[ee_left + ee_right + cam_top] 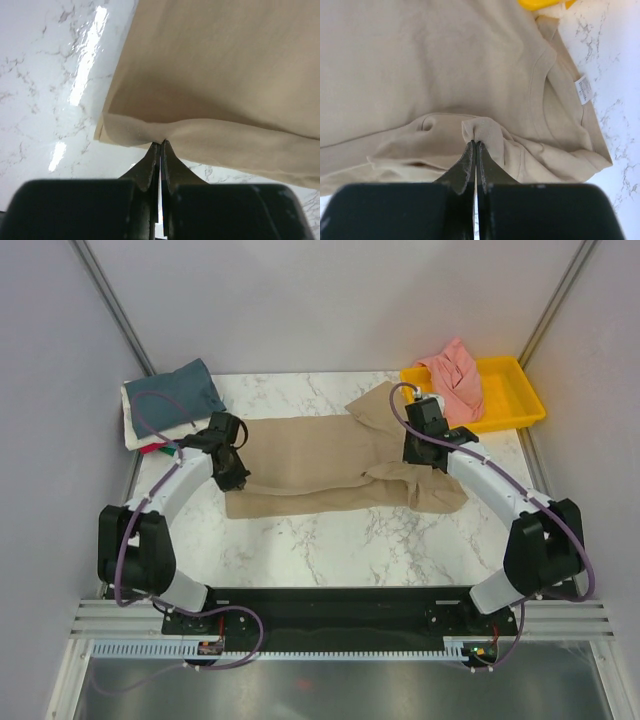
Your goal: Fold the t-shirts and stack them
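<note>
A tan t-shirt (320, 465) lies spread across the marble table, its lower part doubled over in a long fold. My left gripper (237, 473) is shut on the shirt's left edge; in the left wrist view the closed tips (160, 143) pinch the tan cloth (225, 75) at its hem. At the shirt's right end my right gripper (416, 458) is also shut, and its tips (476, 143) hold a bunched fold of the tan t-shirt (420, 65) near the collar, whose label (583, 90) shows. A salmon-pink shirt (455, 375) lies crumpled in the tray.
A yellow plastic tray (515, 390) stands at the back right, its corner (540, 4) visible in the right wrist view. At the back left is a stack of folded shirts, slate-blue (185, 390) on top of cream (140, 425). Grey walls enclose the table on three sides.
</note>
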